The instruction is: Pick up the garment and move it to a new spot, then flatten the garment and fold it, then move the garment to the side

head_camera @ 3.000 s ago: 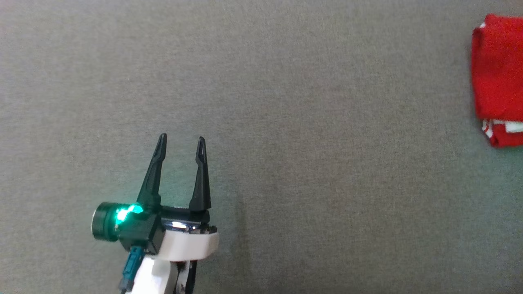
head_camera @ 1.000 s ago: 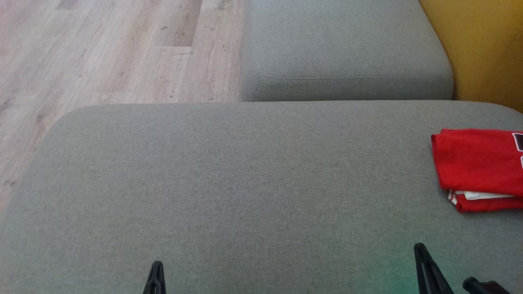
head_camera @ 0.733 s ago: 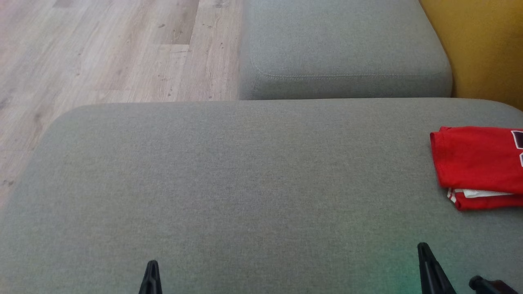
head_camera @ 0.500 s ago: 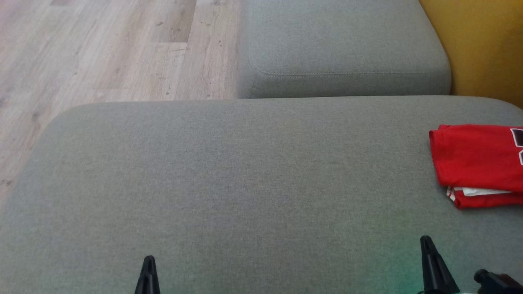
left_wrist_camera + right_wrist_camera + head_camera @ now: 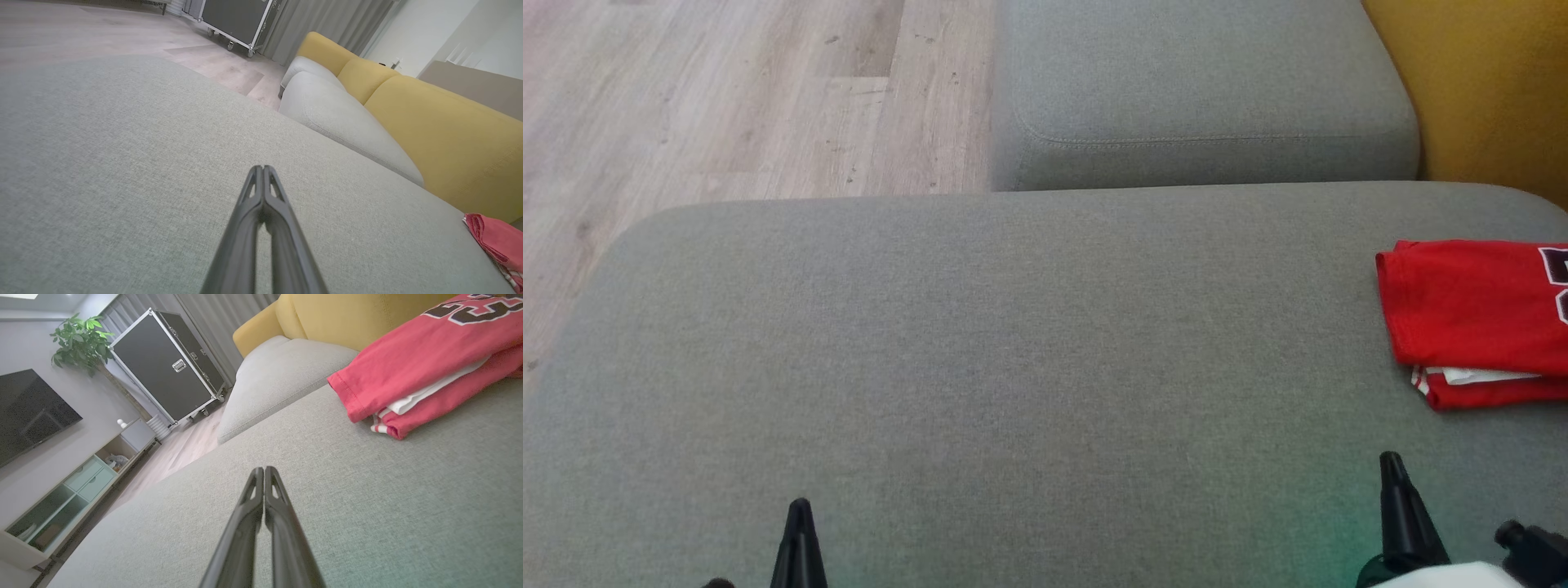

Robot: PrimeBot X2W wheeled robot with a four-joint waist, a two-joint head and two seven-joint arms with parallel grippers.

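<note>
Grey sofa cushion stretching under left gripper and right gripper, each holding its jaws pressed together. Folded red garment lying ahead-right of right gripper; yellow backrest and black flight case standing beyond.

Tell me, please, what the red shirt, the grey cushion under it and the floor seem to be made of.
Red shirt: soft matte knit, probably cotton jersey; limp folds, stitched hem.
Grey cushion: matte woven upholstery fabric; fine flecked weave.
Floor: pale wood-look planks, low sheen; grain and joints show, solid wood or laminate unclear.
</note>
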